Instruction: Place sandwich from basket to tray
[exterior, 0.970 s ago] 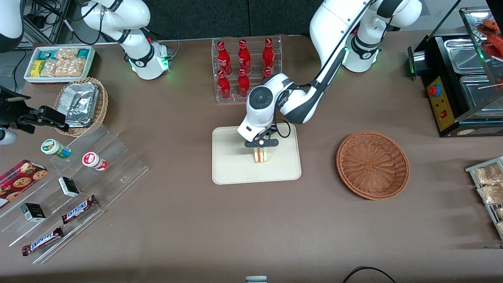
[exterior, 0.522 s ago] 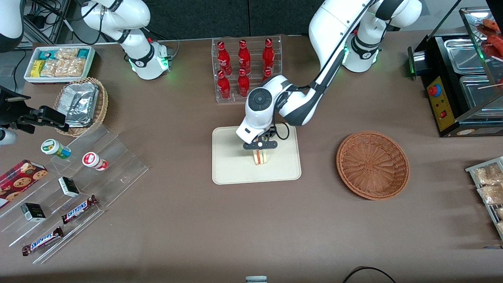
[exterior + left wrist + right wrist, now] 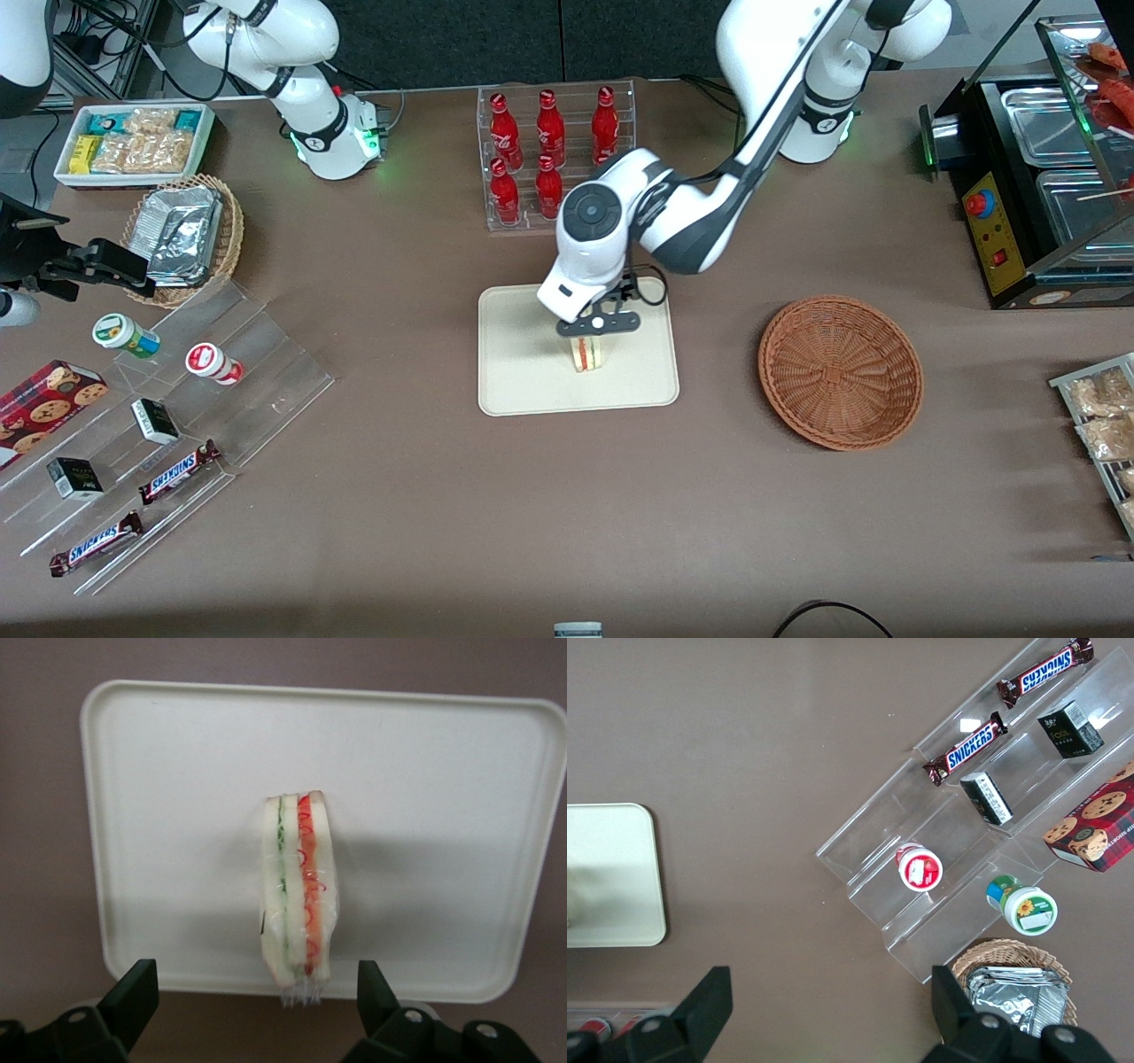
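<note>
The sandwich [image 3: 586, 354] [image 3: 298, 895] stands on edge on the cream tray [image 3: 523, 372] [image 3: 177, 771], its red and green filling layers facing up in the wrist view. My left gripper [image 3: 596, 324] [image 3: 252, 1005] hangs well above the sandwich, open, with a black finger on either side and nothing between them. The reddish-brown wicker basket [image 3: 840, 371] sits on the table toward the working arm's end, with nothing showing in it.
A clear rack of red bottles [image 3: 554, 152] stands farther from the front camera than the tray. A tan basket of foil packets [image 3: 184, 237], a white snack bin [image 3: 133, 143] and a clear stepped display with snacks [image 3: 159, 425] lie toward the parked arm's end.
The gripper has lifted away from the sandwich, and the arm's wrist has shifted a little toward the working arm's end. The sandwich stays on the tray.
</note>
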